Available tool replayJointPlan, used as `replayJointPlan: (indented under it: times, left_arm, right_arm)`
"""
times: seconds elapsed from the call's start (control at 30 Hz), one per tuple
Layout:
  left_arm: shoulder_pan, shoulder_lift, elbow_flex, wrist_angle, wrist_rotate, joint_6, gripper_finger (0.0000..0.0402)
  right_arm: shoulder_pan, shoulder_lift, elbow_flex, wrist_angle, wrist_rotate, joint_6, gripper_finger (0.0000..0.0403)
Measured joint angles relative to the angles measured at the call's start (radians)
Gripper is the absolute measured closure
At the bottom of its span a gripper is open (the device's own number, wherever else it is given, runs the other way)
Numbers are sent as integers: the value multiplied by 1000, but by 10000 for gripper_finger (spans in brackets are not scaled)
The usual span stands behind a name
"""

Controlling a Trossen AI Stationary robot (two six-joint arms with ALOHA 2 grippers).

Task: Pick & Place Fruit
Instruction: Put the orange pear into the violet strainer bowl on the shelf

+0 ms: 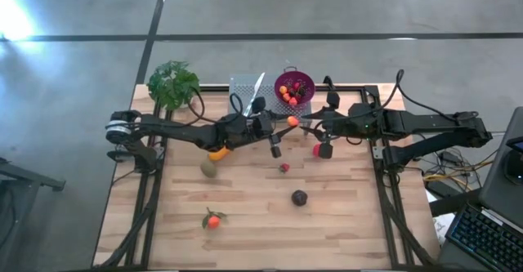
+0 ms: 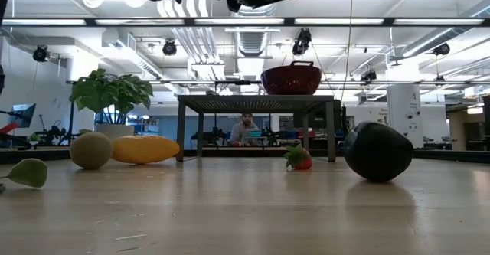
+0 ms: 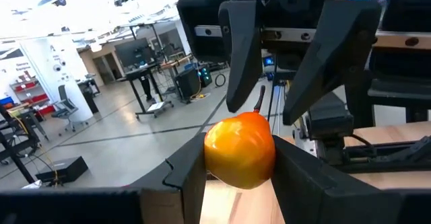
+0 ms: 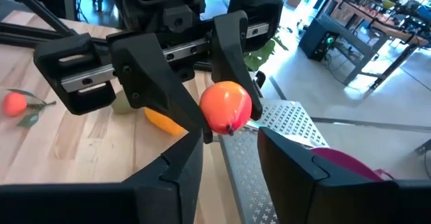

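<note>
1. Overhead: both end effectors meet mid-air over the bench (image 1: 245, 239), tiny orange fruit (image 1: 292, 122) between them
2. Wrist cams: left end effector (image 3: 240, 167) is clamped on it; right end effector (image 4: 229, 146) sits apart around it

This was a robotics lab or open engineering workspace rather than a home. The butcher-block table (image 1: 270, 215) sat in a black metal frame on a polished concrete floor (image 1: 73, 100), with bundled cables (image 1: 449, 170) and a keyboard (image 1: 489, 238) beside it. Beyond the table, the low view showed an exposed industrial ceiling with ducts (image 2: 256, 37), strip lights (image 2: 329, 21) and hanging cameras or lamps (image 2: 304, 40), and a person (image 2: 246, 129) seated at a distant desk. The left wrist view showed workbenches (image 3: 145, 76), office chairs (image 3: 67, 106) and shelving (image 3: 27, 89) across an open hall
</note>
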Motion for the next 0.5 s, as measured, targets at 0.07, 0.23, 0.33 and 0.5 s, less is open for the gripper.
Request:
replayJointPlan:
  times: [0.07, 0.23, 0.33, 0.5]
  left_arm:
    - [2, 0, 5, 0, 7, 0, 252]
    - [7, 0, 9, -1, 9, 19, 252]
    - [8, 0, 9, 0, 9, 19, 252]
    - [8, 0, 9, -1, 9, 20, 252]
  right_arm:
    - [0, 0, 0, 1, 0, -6, 279]
    - [0, 0, 0, 21, 0, -14, 312]
    - [0, 0, 0, 29, 0, -21, 332]
    - [0, 0, 0, 29, 0, -24, 362]
